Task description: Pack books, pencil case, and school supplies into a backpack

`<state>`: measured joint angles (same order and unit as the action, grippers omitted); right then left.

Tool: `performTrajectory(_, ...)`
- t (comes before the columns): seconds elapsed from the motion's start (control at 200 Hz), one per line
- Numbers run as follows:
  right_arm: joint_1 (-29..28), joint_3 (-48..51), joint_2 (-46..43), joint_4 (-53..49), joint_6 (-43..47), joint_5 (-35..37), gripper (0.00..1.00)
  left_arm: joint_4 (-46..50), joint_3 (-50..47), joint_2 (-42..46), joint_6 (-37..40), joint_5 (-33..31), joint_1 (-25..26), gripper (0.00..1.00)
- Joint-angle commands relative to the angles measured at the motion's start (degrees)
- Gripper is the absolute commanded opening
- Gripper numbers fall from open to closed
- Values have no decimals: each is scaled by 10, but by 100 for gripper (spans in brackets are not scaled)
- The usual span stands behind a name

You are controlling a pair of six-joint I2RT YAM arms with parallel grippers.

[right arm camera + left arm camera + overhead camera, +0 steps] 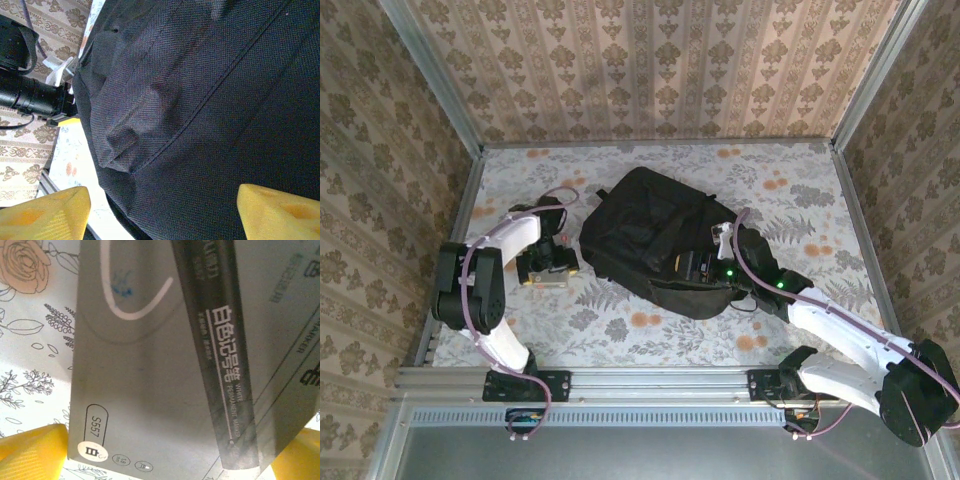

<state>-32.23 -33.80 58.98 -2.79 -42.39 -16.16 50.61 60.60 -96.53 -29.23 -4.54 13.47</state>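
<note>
Backpack (650, 240) is laid flat on the floral desk (790, 190), directly under the right end effector (690, 268), whose fingers are spread with nothing pinched. Left end effector (550, 275) is spread wide; a grey marker box (150, 390) is seen beneath it, between the fingers.

There is one black backpack (640, 230), one grey box of white markers (145, 390), and two robot arms (485, 300).

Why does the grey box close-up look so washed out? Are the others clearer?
Left wrist: the grey marker box sits close to the lens, print soft, the tablecloth beside it clearly patterned. Right wrist: backpack weave crisp, yellow fingertips blurred. Top external: even light, backpack nearly featureless.
</note>
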Motion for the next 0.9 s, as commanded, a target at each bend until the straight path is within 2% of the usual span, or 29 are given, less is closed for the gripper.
performTrajectory(0.0, -6, 3, 2, 20, -9, -5, 79, -5, 11, 2, 44, 9, -8, 100)
performTrajectory(0.21, -6, 5, 4, 26, -7, -9, 79, -38, -3, -18, 55, 92, -36, 100)
performTrajectory(0.39, -6, 4, 1, 24, -3, -11, 79, -39, 5, -38, 44, 112, -49, 95)
performTrajectory(0.665, -6, -3, -18, 10, -2, -9, 77, -12, 6, -33, 21, 91, -46, 81)
performTrajectory(0.795, -6, -13, -40, -9, 5, -4, 77, 0, -3, 11, 12, 90, -40, 81)
performTrajectory(0.895, -6, -13, -53, 8, 0, -30, 80, 20, -3, 69, 8, 88, -36, 81)
